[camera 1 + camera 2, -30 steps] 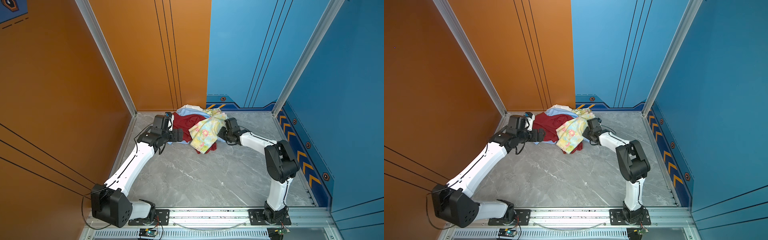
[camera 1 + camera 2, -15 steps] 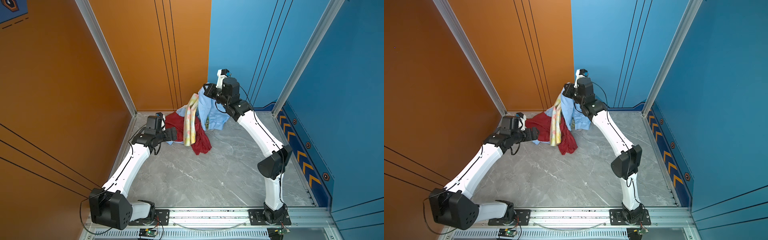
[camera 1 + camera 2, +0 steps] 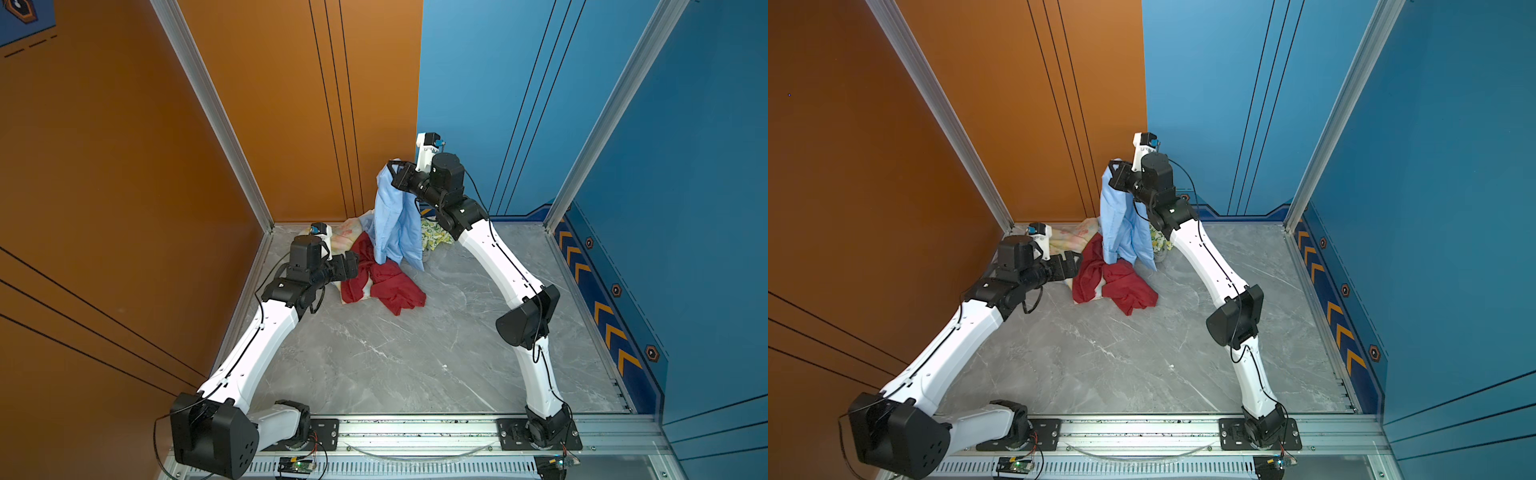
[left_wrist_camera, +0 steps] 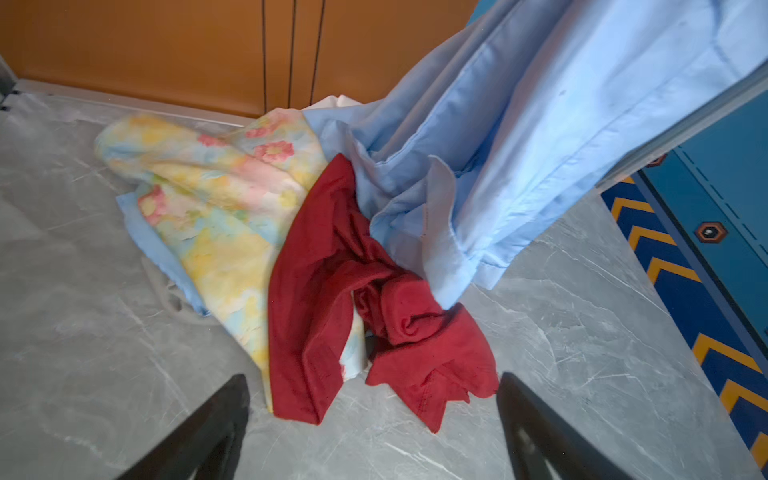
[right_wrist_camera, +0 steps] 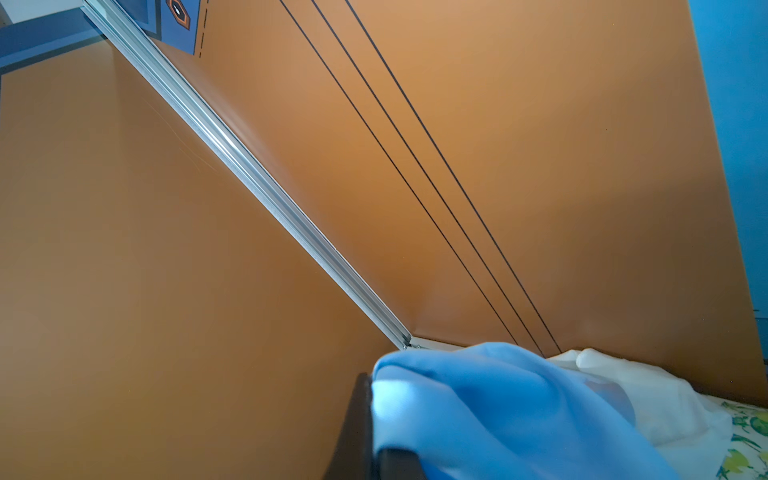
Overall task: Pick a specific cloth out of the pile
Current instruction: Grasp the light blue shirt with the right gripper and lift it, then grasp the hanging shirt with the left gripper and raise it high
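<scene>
The right gripper (image 3: 395, 171) is pinched tight on the top of the blue cloth (image 3: 392, 226). It holds the cloth up high, at 12 o'clock of the pile (image 3: 384, 284). The cloth's low end touches the pile. The left gripper (image 3: 351, 266) is wide open and empty, at 9 o'clock of the pile.

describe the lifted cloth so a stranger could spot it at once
At the middle of the back wall, near where its orange part meets its blue part, a pile lies on the grey floor. Hanging over it from the right arm's fingers is the cloth: plain light blue and lifted, unlike the dark red cloth, floral cloth and lemon-print cloth below.
</scene>
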`<control>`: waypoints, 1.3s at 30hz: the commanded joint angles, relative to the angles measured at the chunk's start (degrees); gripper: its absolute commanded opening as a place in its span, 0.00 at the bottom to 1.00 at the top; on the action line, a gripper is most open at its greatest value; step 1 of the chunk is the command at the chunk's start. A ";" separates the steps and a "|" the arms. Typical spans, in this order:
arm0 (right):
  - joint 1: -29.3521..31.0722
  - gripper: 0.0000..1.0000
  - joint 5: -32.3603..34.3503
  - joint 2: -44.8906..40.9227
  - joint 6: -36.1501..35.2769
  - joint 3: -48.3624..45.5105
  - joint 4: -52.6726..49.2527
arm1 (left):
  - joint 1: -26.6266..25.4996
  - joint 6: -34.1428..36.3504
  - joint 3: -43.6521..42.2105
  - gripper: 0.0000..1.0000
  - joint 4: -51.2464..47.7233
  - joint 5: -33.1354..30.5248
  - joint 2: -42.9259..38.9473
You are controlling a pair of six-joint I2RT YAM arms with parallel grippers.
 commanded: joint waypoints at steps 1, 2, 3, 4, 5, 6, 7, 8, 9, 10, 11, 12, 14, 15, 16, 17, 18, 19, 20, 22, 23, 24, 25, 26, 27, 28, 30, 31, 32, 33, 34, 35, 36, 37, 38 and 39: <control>0.71 0.00 -1.86 -5.05 -0.42 -2.75 5.58 | -3.35 0.21 -1.19 0.95 10.98 2.13 2.59; 0.78 0.00 -1.95 -5.32 -0.27 -3.08 5.64 | -4.29 0.45 -0.97 0.95 12.69 2.55 3.66; 0.82 0.00 -2.13 -5.72 -0.13 -3.52 5.68 | -5.48 0.84 -0.63 0.96 14.59 2.65 5.14; 0.87 0.00 -2.25 -5.99 0.05 -3.96 5.80 | -6.69 1.21 -0.30 0.98 15.99 1.69 6.37; 0.87 0.00 -2.46 -6.37 0.22 -4.47 5.89 | -7.58 1.53 0.05 1.00 18.29 1.53 8.03; 0.95 0.00 -2.70 -6.67 0.50 -4.98 6.18 | -8.35 1.70 0.15 0.98 21.15 1.76 9.84; 0.95 0.00 -2.92 -6.99 0.60 -5.54 6.33 | -8.86 1.38 0.32 0.98 24.21 1.58 11.66; 1.02 0.00 -2.94 -7.28 0.82 -5.90 6.42 | -9.15 1.11 0.49 0.98 26.66 2.23 13.38; 1.07 0.00 -3.13 -7.25 0.95 -6.54 6.78 | -9.71 1.37 0.62 0.98 29.89 1.93 15.40; 1.01 0.00 -3.21 -7.25 1.24 -7.29 7.48 | -10.11 2.20 1.10 0.98 32.73 0.68 17.71; 1.04 0.00 -3.19 -8.63 1.39 -7.83 7.80 | -10.28 2.85 1.87 0.98 34.70 0.17 20.10; 1.01 0.00 -3.37 -9.43 1.69 -8.42 8.17 | -10.40 3.71 2.97 0.98 37.48 -0.68 22.66; 1.08 0.00 -3.37 -10.22 1.98 -9.42 8.80 | -10.75 5.01 4.89 0.98 43.83 -3.40 28.28; 1.07 0.00 -3.37 -10.67 2.12 -9.88 8.97 | -10.84 5.94 6.72 0.98 46.68 -3.93 30.76; 1.03 0.00 -3.46 -11.09 2.11 -10.29 9.15 | -11.08 7.01 8.87 0.98 47.90 -4.98 33.38; 1.08 0.00 -3.39 -11.68 2.21 -11.20 9.44 | -11.20 8.01 11.40 0.98 48.78 -6.78 36.30; 1.03 0.00 -3.32 -12.40 2.30 -12.33 10.05 | -11.25 8.38 14.06 0.99 49.79 -8.61 38.98; 0.99 0.00 -3.33 -13.11 2.44 -13.52 10.65 | -11.06 8.13 16.21 0.94 50.88 -8.70 41.40; 0.83 0.00 -3.15 -13.92 2.60 -14.84 11.20 | -10.58 6.76 18.41 0.80 51.80 -8.13 43.72; 0.50 0.00 -3.17 -15.13 2.95 -16.85 11.17 | -9.92 4.26 21.93 0.46 52.41 -7.55 46.58; 0.18 0.00 -3.27 -15.87 3.11 -18.27 11.26 | -9.72 3.88 23.35 0.29 52.38 -6.50 47.42; -0.17 0.00 -3.19 -16.58 3.31 -19.93 11.54 | -9.46 3.76 24.46 0.05 52.34 -5.61 47.84; -0.49 0.00 -3.17 -17.36 3.37 -21.56 11.98 | -9.34 3.38 24.93 0.00 52.34 -5.39 47.80; -0.87 0.00 -3.10 -18.25 3.43 -23.64 12.59 | -8.98 3.01 25.33 0.00 52.26 -4.78 47.57; -1.32 0.00 -3.12 -19.16 3.75 -25.66 13.31 | -8.52 2.49 25.74 0.00 51.81 -3.90 47.14; -1.74 0.00 -3.10 -19.94 4.05 -27.73 14.12 | -8.01 1.82 26.09 0.00 50.96 -3.02 46.57; -2.71 0.00 -2.94 -21.66 4.67 -32.52 15.76 | -6.93 0.68 26.74 0.00 49.11 -1.45 45.11; -3.12 0.00 -2.88 -22.47 4.91 -34.56 16.55 | -6.54 0.45 26.92 0.00 48.47 -0.99 44.44; -3.54 0.00 -2.84 -23.15 5.02 -36.94 17.58 | -6.14 0.03 27.27 0.00 47.73 -0.66 43.79; -3.97 0.00 -3.16 -23.71 5.05 -39.23 18.62 | -5.73 -0.28 27.74 0.00 47.06 0.08 43.19; -4.25 0.00 -3.48 -24.07 4.95 -41.32 19.13 | -5.52 -0.33 28.29 0.00 46.29 0.55 42.68; -4.60 0.00 -3.99 -24.06 4.76 -42.80 19.29 | -5.36 -0.23 29.11 0.00 44.88 0.63 42.22; -5.01 0.00 -4.82 -24.02 4.71 -44.09 19.70 | -5.14 -0.14 30.11 0.00 43.30 0.76 41.76; -5.36 0.03 -5.71 -23.93 4.69 -45.61 20.43 | -4.91 -0.05 30.92 0.00 42.20 1.07 41.41; -5.82 0.09 -6.91 -23.84 4.69 -47.19 21.85 | -4.57 -0.11 31.76 0.00 41.40 1.56 41.07; -6.14 0.12 -7.97 -23.84 4.52 -48.82 23.34 | -4.22 -0.42 32.79 0.00 40.28 2.09 40.88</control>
